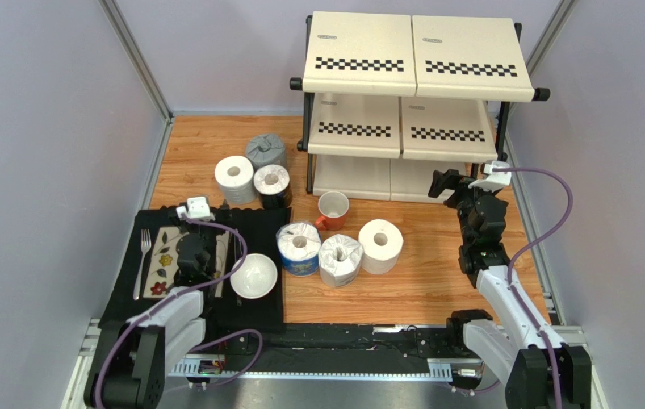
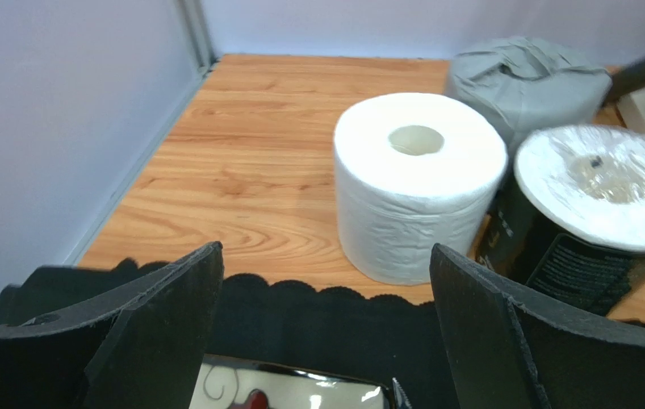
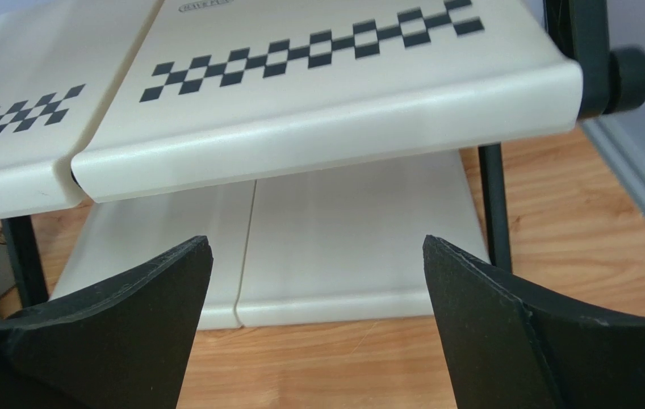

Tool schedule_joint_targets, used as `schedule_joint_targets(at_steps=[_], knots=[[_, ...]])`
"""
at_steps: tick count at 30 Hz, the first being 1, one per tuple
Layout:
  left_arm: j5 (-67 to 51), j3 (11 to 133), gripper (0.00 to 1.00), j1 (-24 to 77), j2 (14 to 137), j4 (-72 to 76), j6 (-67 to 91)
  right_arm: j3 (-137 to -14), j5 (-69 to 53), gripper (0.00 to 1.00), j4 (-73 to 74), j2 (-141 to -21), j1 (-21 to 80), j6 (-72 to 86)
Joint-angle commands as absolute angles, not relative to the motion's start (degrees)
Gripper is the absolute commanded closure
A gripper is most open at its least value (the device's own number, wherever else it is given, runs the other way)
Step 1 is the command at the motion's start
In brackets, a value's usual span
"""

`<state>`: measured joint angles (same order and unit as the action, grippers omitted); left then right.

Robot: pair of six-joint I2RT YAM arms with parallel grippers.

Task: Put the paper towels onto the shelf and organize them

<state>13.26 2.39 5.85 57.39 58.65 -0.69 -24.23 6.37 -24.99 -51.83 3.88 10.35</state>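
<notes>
You work on a wooden table (image 1: 437,290) boxed in by pale grey walls, and a black mat (image 1: 253,317) covers its near left corner. On the mat lie a bowl (image 1: 254,275), a fork (image 1: 143,260) and a patterned tray (image 1: 162,256). The shelf (image 1: 415,94) stands at the far right of the table. All six rolls stand upright on the wood. Far left, a white roll (image 1: 234,177) has the grey roll (image 1: 266,150) behind it and the black roll (image 1: 272,182) close on its right. Mid-table, the blue roll (image 1: 299,247), the clear roll (image 1: 339,258) and a second white roll (image 1: 380,244) sit side by side in a row. A mug (image 1: 333,210) stands just behind them. Your left gripper (image 2: 326,251) hangs over the mat with its jaws spread wide, holding nothing. The first white roll stands ahead of it, a little right of the gap's middle, just past the mat's scalloped edge. The black roll is ahead of the right-hand finger. Your right gripper (image 3: 317,243) is likewise spread wide and empty, close in front of the shelf's right half. The middle tier's edge runs above the gap, and the bottom tier shows between the fingers. The row of three lies well off to its left.
</notes>
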Motion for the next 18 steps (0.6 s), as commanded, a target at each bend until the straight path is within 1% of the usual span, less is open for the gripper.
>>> schedule_joint_targets(at_steps=[1,2,3,4,11,18], knots=[[23.97,-3.54,0.01,5.54,50.02,34.13,10.26,-32.32,9.30,0.01,-5.98,-52.37,3.87,22.14],[24.78,-3.34,0.01,5.54,48.62,33.06,11.07,-37.13,11.49,0.01,-1.80,-54.38,3.95,23.28],[25.48,-3.43,0.01,5.54,47.99,32.96,11.77,-38.74,11.69,0.01,4.25,-55.45,4.04,23.03],[25.84,-4.30,0.01,5.54,47.47,33.31,12.56,-39.89,11.34,0.01,5.79,-56.24,3.96,22.68],[26.46,-7.91,0.01,5.54,43.16,34.19,14.85,-40.34,7.21,0.01,9.49,-54.23,3.87,26.45],[22.69,-6.59,0.01,5.54,41.66,27.95,15.12,-38.14,8.17,0.01,12.29,-48.61,3.95,27.60]])
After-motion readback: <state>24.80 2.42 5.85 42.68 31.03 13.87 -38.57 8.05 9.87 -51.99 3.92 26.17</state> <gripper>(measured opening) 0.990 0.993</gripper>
